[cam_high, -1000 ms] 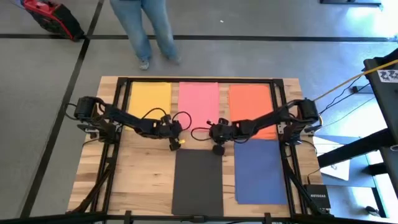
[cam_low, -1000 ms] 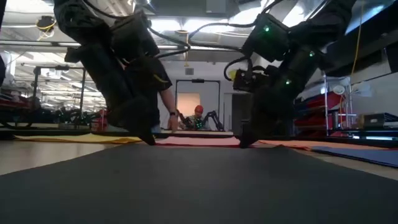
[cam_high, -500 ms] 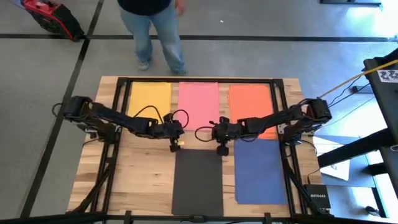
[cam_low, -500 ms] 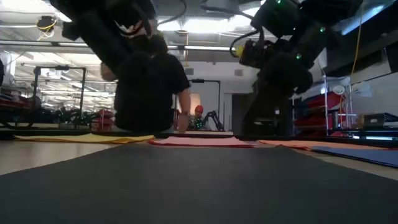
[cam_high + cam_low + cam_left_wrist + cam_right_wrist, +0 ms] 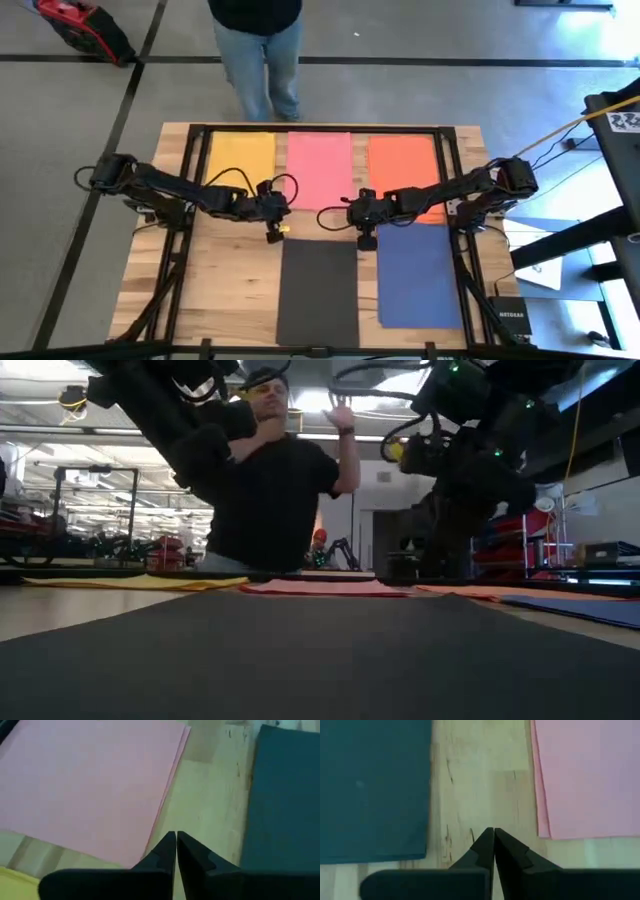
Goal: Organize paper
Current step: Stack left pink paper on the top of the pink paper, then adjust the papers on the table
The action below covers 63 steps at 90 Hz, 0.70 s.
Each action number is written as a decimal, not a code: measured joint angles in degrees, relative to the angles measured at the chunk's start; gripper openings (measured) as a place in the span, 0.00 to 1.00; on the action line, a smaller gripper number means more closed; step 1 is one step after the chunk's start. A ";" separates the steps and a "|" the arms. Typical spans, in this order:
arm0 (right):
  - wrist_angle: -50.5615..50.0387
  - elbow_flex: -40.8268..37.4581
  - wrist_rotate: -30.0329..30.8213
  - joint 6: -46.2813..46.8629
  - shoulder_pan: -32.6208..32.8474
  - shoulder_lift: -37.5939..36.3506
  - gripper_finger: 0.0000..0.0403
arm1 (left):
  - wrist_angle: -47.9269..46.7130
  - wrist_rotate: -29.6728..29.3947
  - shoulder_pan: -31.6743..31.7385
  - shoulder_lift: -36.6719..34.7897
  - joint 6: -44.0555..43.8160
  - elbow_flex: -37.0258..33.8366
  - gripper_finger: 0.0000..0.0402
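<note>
Five sheets flat on a pale wooden table (image 5: 235, 280): yellow (image 5: 240, 157), pink (image 5: 320, 165) and orange (image 5: 403, 165) in a row along the far edge, black (image 5: 318, 292) and blue (image 5: 418, 275) in a nearer row.

Left gripper (image 5: 271, 234) over bare wood, fingers pressed together, nothing between them. Just beyond its tips, the pink sheet's near corner; to one side, the black sheet's far edge; both apart from the tips. Same seen from the left wrist: closed tips (image 5: 175, 842) above wood, pink (image 5: 90, 780) ahead, dark sheet (image 5: 285, 800) off to the side, a sliver of yellow (image 5: 15, 879) at the other.

Right gripper (image 5: 366, 241) likewise closed and empty, above the wood strip between pink and black, near the blue sheet's far corner. From the right wrist: tips (image 5: 493, 840) over bare grain, pink (image 5: 590, 775) on one flank, dark sheet (image 5: 372, 790) on the other, neither touched.

Wood light, planked, with knots and grain marks, framed by dark rails (image 5: 185, 230). Grey floor (image 5: 60, 130) around, crossed by dark lines; a red machine (image 5: 85, 28) at the far left corner. Person (image 5: 258, 45) in jeans and dark top standing at the far edge, one hand (image 5: 342, 415) raised in the low view. Behind, a lit workshop with ceiling lights, racks and equipment.
</note>
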 joint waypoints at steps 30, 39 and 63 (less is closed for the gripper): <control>-14.63 -0.41 6.42 3.77 0.00 -10.79 0.00 | -0.71 1.89 -1.07 -2.09 -0.91 0.02 0.00; -15.42 -2.73 7.59 5.65 -0.02 -13.81 0.00 | 3.08 6.93 -1.18 -3.09 0.39 -1.59 0.00; -14.98 -10.67 7.67 11.96 -0.02 -16.55 0.00 | 13.49 11.00 -1.26 -4.03 -0.54 -10.00 0.00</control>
